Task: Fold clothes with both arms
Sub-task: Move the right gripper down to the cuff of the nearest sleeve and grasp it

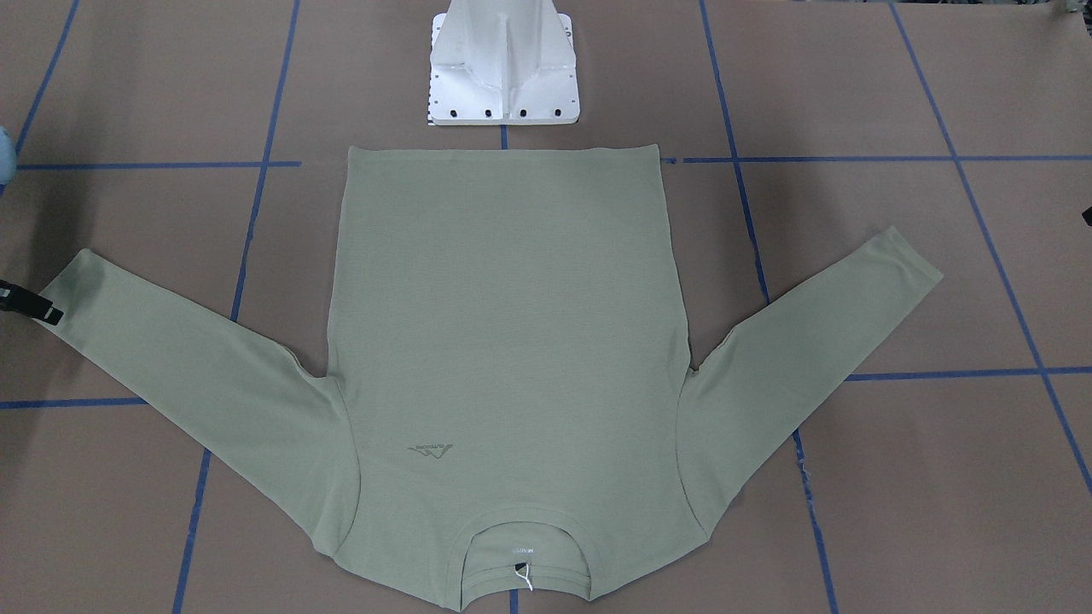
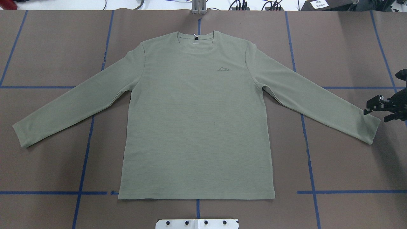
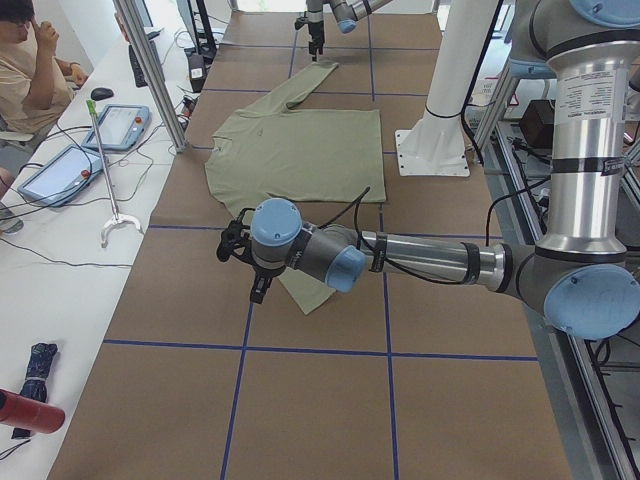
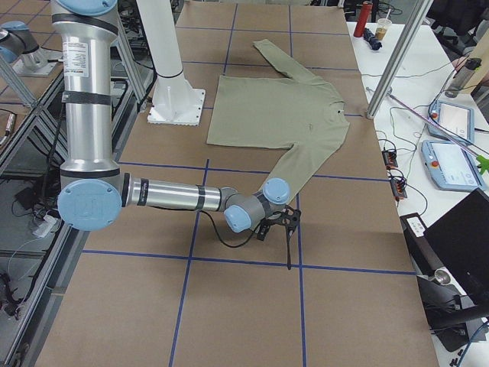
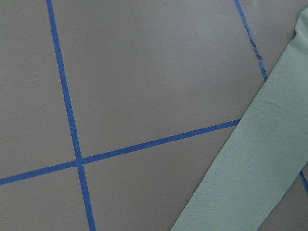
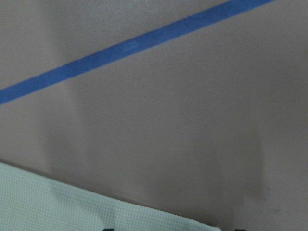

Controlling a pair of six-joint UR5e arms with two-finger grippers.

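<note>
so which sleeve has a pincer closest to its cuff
The sleeve on the robot's right: the right pincer hangs just beyond its cuff. The left sleeve has no pincer beside its cuff in the overhead view.

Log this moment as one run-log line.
shirt: flat, unfolded | right gripper: open, at sleeve cuff | left gripper: near other sleeve, state unclear | fold: not started

Matt knit shirt (fine-textured) on matt paper
</note>
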